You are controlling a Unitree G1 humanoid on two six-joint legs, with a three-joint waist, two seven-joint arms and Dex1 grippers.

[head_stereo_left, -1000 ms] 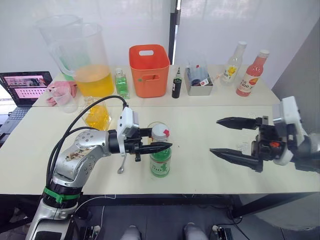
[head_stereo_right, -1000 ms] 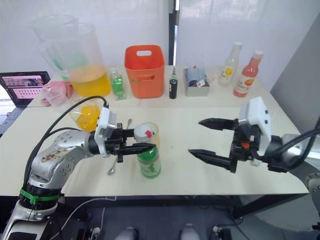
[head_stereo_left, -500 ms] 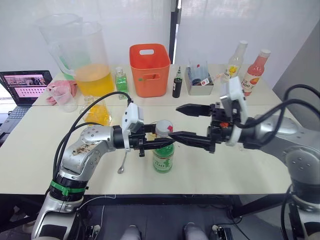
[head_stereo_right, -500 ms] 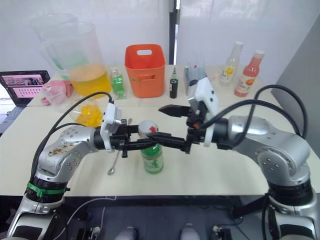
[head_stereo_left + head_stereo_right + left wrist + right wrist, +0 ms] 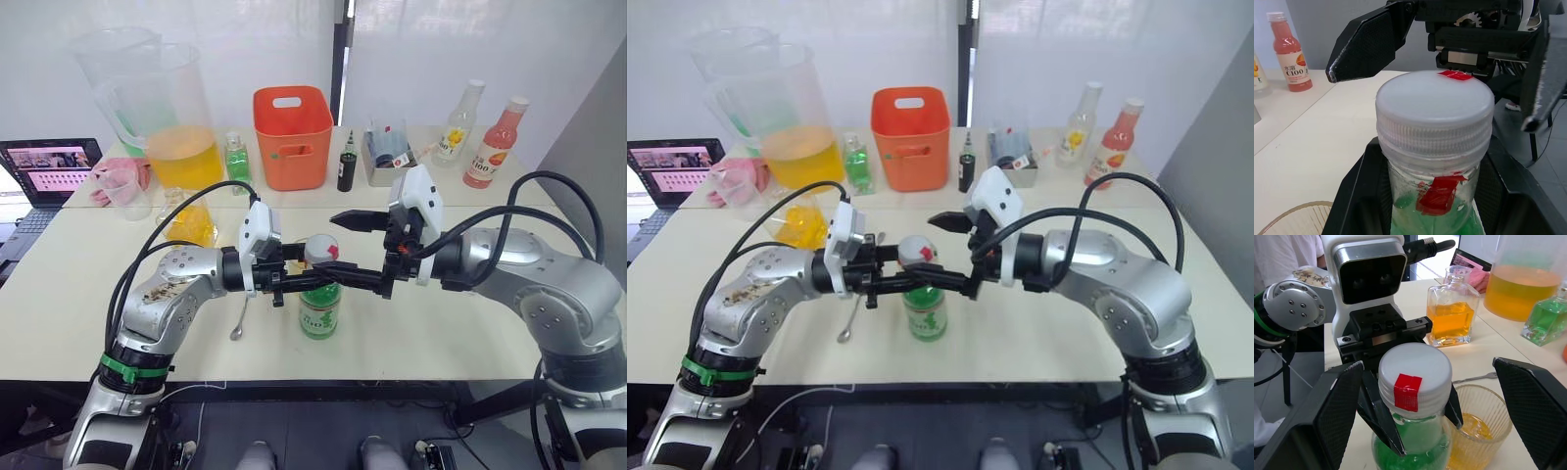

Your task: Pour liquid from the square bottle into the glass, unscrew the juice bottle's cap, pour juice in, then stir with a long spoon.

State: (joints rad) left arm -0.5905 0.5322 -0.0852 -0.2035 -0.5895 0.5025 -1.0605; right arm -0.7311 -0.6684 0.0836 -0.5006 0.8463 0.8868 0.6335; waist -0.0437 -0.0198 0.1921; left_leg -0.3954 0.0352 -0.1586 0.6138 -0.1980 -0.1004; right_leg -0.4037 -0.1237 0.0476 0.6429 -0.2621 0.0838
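The counter was a pale surface, with a second surface behind it carrying two large clear pitchers, the front one holding orange liquid, an orange bin, a small green bottle, a dark dropper bottle, a clear box, a yellow-labelled clear bottle and a pink bottle. A laptop stood open at the far left, with a pink cloth near it.

The left gripper was closed on the neck of the juice bottle, its black fingers pressed against both sides just below the cap. The juice bottle stood upright near the counter's front centre, its green liquid and green-and-white label visible. The white cap with red trim was seated on the bottle.

The right gripper was spread wide, one finger behind the cap and one in front, neither touching it in the right wrist view.

The glass stood just behind the juice bottle and held amber liquid. The square bottle, part full of orange liquid, stood further back to the left. The long spoon lay flat on the counter under the left forearm, left of the juice bottle.
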